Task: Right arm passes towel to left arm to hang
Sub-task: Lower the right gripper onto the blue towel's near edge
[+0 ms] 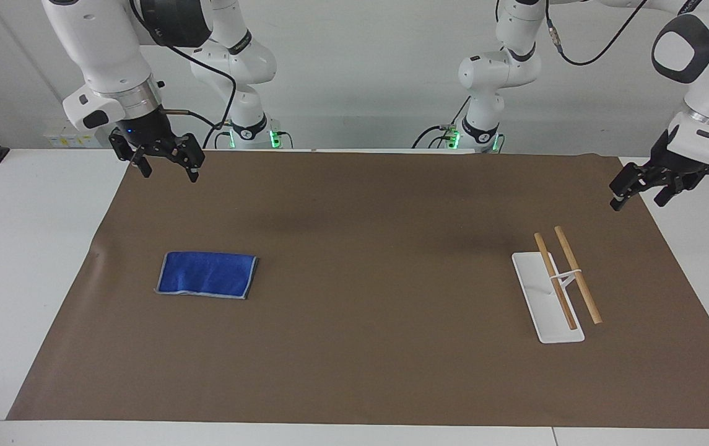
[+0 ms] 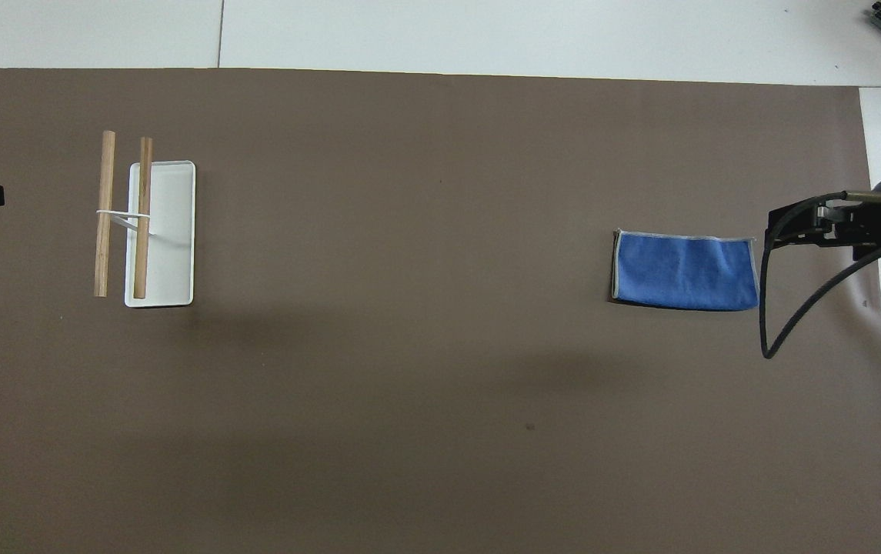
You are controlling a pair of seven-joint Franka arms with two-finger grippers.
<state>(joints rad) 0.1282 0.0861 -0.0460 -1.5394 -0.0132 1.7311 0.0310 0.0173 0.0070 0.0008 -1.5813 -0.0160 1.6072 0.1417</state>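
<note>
The right hand [image 1: 168, 166] is hanging wide open in the air over the brown mat [image 1: 354, 297] at the right arm's end of the table [image 1: 20, 248], and it is holding nothing. The left hand [image 1: 639, 192] is waiting wide open and empty over the left arm's end. Farther from the robots, the towel [image 1: 207, 274] is lying folded flat on the mat, and a white rack [image 1: 555, 285] with two wooden bars is standing well apart from it.
</note>
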